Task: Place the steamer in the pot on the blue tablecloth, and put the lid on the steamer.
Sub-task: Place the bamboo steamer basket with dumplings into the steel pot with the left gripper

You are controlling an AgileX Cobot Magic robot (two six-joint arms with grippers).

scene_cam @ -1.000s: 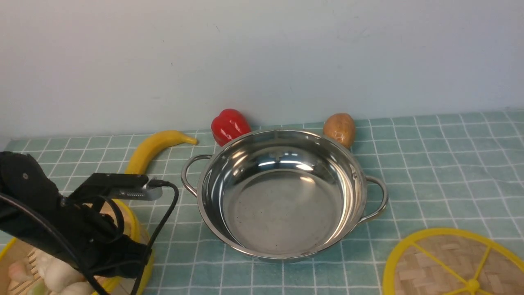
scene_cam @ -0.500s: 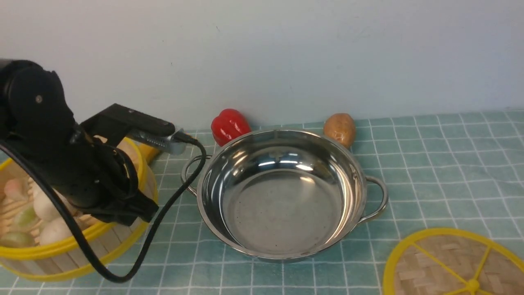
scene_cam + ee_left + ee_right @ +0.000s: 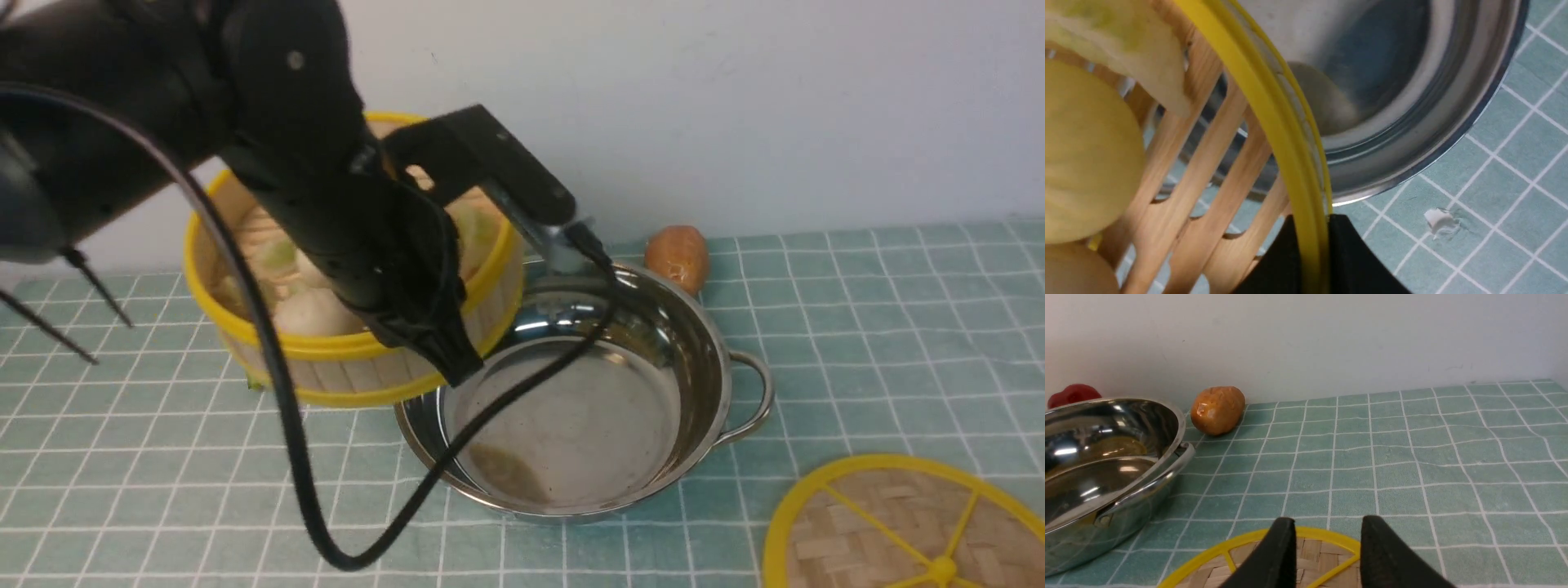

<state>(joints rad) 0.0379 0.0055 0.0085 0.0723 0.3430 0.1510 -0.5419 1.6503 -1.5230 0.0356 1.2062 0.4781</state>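
L pincer (image 3: 1314, 241) clamped on steamer (image 3: 359, 371) rim, basket up over pot's (image 3: 571, 441) L side; R pincer (image 3: 1327, 547) apart, near lid (image 3: 890, 523); we should centre steamer over pot, keep it lvl, then lower gently w/o snagging rim.

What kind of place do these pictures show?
Probably a robot test table set up like a kitchen: a robot's left gripper holds a bamboo steamer, with a steel pot and a grid-patterned tablecloth before a plain wall.
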